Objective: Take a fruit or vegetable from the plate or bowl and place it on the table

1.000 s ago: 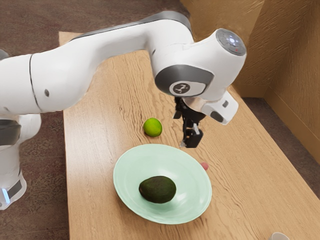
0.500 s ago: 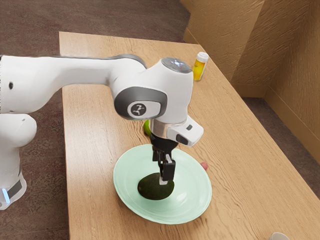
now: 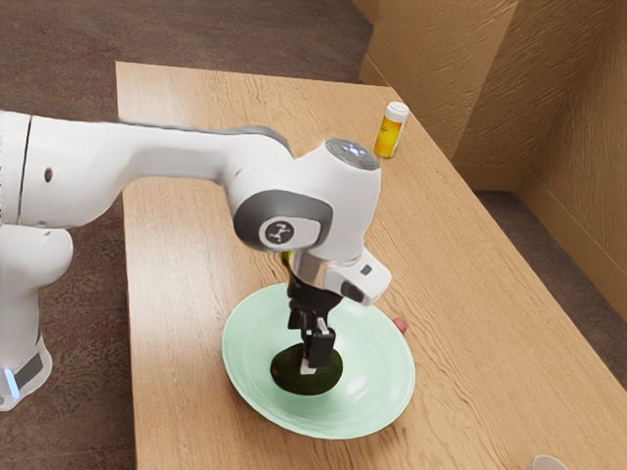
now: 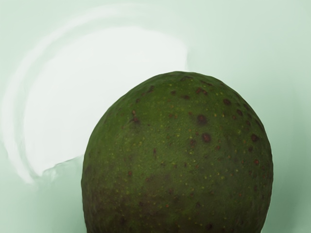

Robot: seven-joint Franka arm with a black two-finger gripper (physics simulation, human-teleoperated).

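Observation:
My gripper (image 3: pixel 306 351) points down into the pale green plate (image 3: pixel 374 380), right at the dark avocado (image 3: pixel 294 378). It overlaps the avocado's upper middle, so I cannot tell whether it grips it. The avocado lies on its side in the plate. In the wrist view, the avocado (image 4: pixel 177 160) is large and close under the hand, green with brown spots, against the plate's pale surface (image 4: pixel 277 43).
Behind my hand, a green lime (image 3: pixel 287 258) on the wooden table (image 3: pixel 196 245) is mostly hidden. A small red item (image 3: pixel 400 324) sits beside the plate's rim. An orange pill bottle (image 3: pixel 390 131) stands at the far edge, and a white object (image 3: pixel 546 463) near the bottom.
My hand has swung over from beyond the plate and come down to the avocado, lowering slightly more in the last half second. The avocado has shifted a little.

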